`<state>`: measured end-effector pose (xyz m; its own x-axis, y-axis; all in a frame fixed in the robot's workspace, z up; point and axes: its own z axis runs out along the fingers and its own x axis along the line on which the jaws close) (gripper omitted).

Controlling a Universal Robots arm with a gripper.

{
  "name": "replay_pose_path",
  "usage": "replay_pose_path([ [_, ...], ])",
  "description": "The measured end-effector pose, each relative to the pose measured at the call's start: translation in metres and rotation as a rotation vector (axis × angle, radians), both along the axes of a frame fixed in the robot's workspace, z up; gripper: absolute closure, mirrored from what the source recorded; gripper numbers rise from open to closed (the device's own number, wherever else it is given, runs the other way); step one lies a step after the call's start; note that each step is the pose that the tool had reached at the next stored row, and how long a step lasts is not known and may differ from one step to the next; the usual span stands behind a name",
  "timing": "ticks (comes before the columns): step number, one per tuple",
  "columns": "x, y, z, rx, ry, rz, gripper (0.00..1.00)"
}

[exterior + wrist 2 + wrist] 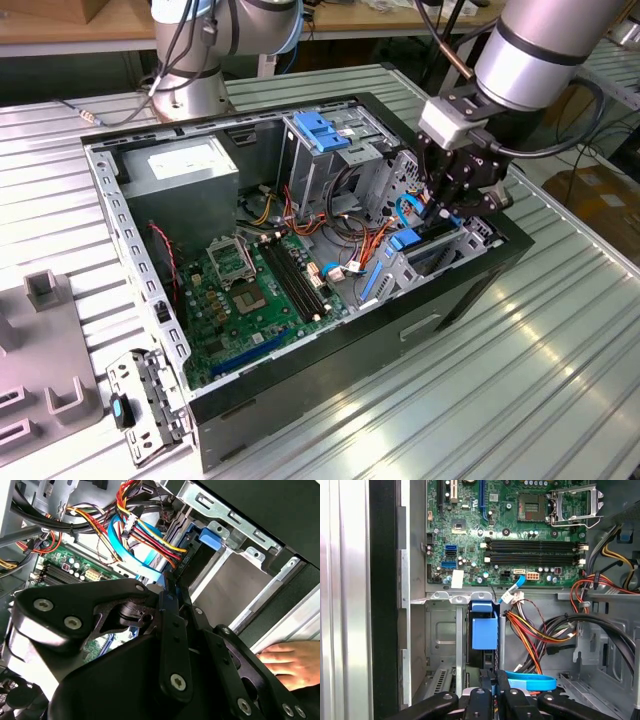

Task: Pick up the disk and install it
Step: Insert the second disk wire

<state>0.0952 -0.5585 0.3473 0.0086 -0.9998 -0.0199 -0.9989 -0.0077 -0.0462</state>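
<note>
My gripper (pixel 447 215) reaches down into the drive bay (pixel 440 255) at the exterior view's right end of the open computer case. In both wrist views its black fingers meet, shut, at the tips (pixel 170 587) (pixel 493 680), with a thin blue edge between them. Just past the tips a blue plastic bracket (pixel 485 630) (pixel 210 537) sits over a dark slab standing edge-on between the bay's metal rails. I cannot tell whether that slab is the disk; no silver face or label shows.
Coloured cables (pixel 140 530) and a blue flat cable (pixel 530 682) crowd the gripper. The motherboard (pixel 250 290), grey power supply (pixel 180 165) and blue-topped drive cage (pixel 320 135) fill the case. A hand (pixel 290 662) rests outside the case. A loose bracket (pixel 140 400) lies nearby.
</note>
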Motion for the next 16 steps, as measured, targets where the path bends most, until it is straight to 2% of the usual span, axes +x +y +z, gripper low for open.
replay_pose_path([
  [8, 0.0001, -0.0001, -0.0017, 0.0012, 0.0, 0.0, 0.84],
  [11, 0.0001, -0.0002, 0.0028, 0.001, 0.0, 0.0, 0.84],
  [13, 0.0001, -0.0002, 0.0031, 0.0024, 0.0, 0.0, 0.84],
  [15, 0.0002, -0.0013, 0.0033, 0.021, 0.0, 0.0, 0.84],
  [16, 0.0002, -0.0025, 0.0032, 0.0343, 0.0, -0.001, 0.84],
])
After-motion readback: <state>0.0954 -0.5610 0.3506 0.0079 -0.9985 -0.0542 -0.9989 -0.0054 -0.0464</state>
